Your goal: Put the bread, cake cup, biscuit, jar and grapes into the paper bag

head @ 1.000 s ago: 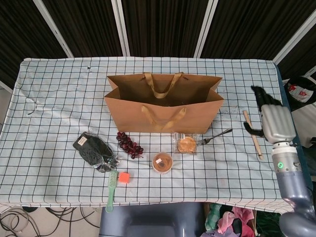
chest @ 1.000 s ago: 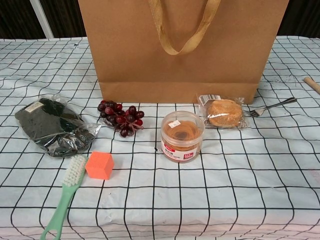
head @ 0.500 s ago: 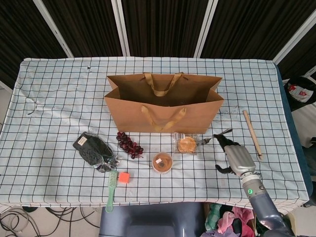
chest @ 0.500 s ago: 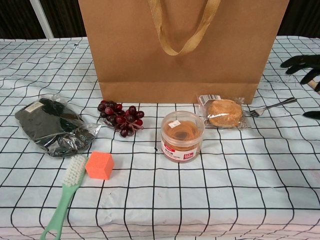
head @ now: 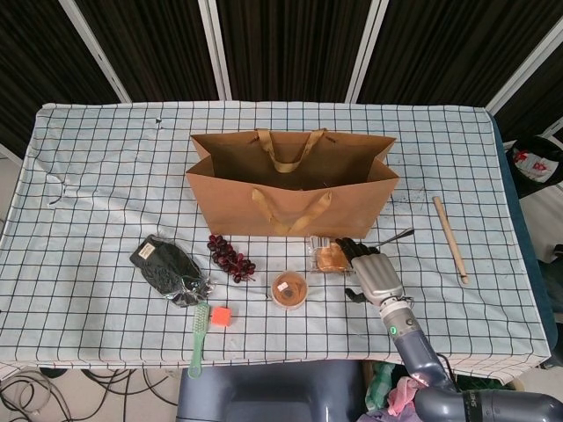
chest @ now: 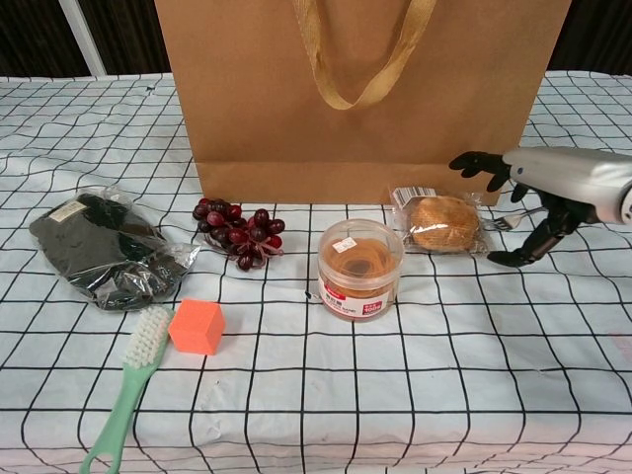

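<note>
While my right hand (chest: 538,202) hovers with fingers spread and nothing in it just right of the wrapped biscuit (chest: 441,222), it hides part of the fork (head: 392,237). The biscuit lies before the paper bag (head: 290,189); my left hand is out of sight.

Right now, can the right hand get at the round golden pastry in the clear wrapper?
Probably yes. The right hand is open just beside the round golden pastry in its clear wrapper, with nothing between them. The silver fork lies by the hand, and the brown paper bag stands close behind.
</note>
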